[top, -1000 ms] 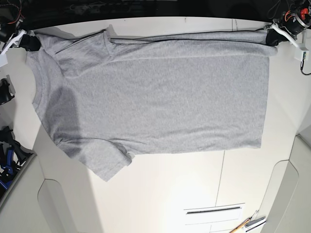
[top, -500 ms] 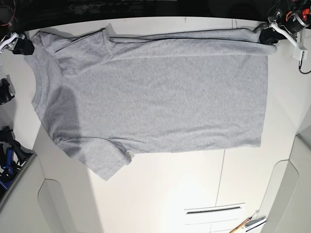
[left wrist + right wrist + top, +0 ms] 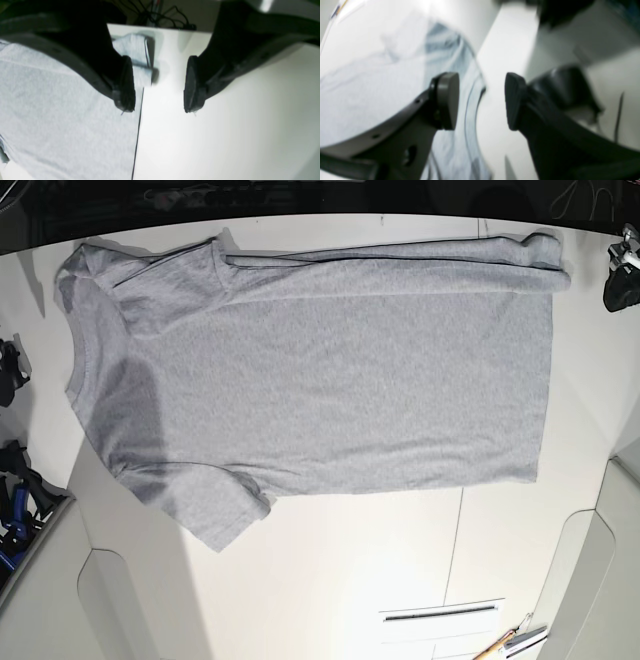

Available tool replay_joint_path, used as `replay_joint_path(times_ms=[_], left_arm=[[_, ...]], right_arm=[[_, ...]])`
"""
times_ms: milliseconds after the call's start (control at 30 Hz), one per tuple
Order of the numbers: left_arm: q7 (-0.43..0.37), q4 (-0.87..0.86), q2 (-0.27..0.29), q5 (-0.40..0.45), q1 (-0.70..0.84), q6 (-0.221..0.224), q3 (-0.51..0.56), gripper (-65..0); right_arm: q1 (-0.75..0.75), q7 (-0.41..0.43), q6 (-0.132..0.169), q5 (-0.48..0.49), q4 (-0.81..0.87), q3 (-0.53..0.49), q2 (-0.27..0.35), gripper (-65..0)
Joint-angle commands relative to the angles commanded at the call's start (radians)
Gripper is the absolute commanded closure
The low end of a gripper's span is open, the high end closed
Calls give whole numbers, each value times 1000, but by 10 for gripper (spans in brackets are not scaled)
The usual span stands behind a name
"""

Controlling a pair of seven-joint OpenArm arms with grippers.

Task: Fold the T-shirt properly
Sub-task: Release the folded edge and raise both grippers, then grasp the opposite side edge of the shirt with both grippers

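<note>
A pale, smooth white tabletop (image 3: 340, 590) fills most of the view. On it lies a large heather-grey cotton T-shirt (image 3: 340, 390), its long axis running side to side, folded over along the far edge, with one short sleeve (image 3: 215, 510) poking out toward the near side. At the table's far right in the base view is the black left gripper (image 3: 160, 87), its fingers spread and holding nothing; the shirt lies toward the middle of the table from it, its straight hem end nearest. The black right gripper (image 3: 481, 102), also parted and empty, is out at the opposite side, nearer the collar-and-sleeve end. The next grasp probably needs both arms to come inward, each to its own end.
</note>
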Motion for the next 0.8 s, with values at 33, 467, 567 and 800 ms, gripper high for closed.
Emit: replay_joint_path(times_ms=[33, 467, 567, 800], left_arm=[[-1, 0, -3, 9, -19, 0, 0, -346], [-142, -87, -94, 270, -389, 67, 193, -346], [-183, -226, -128, 353, -519, 102, 319, -346], [-232, -683, -132, 412, -890, 110, 526, -346]], right_arm=[[25, 10, 0, -23, -2, -12, 0, -293], [396, 247, -18, -280, -379, -373, -1, -293], [485, 291, -18, -310, -536, -456, -1, -312], [565, 426, -18, -365, -776, -557, -6, -410]])
